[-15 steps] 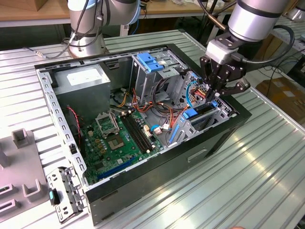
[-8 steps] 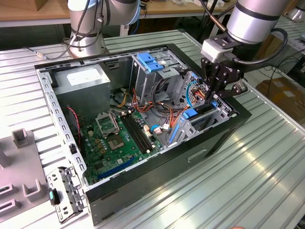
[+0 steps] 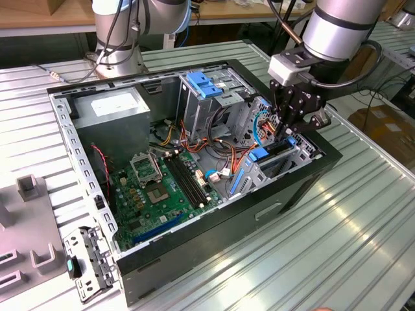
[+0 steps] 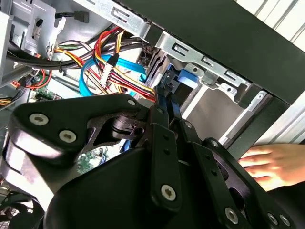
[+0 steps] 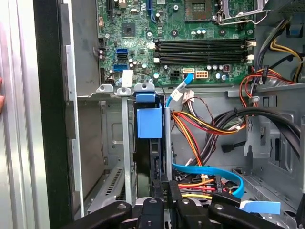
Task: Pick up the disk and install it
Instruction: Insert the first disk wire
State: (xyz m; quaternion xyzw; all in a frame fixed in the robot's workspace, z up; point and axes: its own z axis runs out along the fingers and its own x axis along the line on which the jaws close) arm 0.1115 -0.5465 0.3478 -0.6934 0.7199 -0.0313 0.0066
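Disk stands on edge in a narrow slot of the drive cage, its blue rail end showing, at the exterior view's right end of the open case on the ribbed bench. Motherboard lies on the case floor, with coloured cables bundled just beside the cage. Pincer is pressed together on the disk's edge. A hand rests outside the case wall.

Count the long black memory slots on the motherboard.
4. The memory slots lie side by side in two close pairs on the green motherboard, next to the processor socket. In the first wrist view nothing appears to cover them, so none seems hidden.
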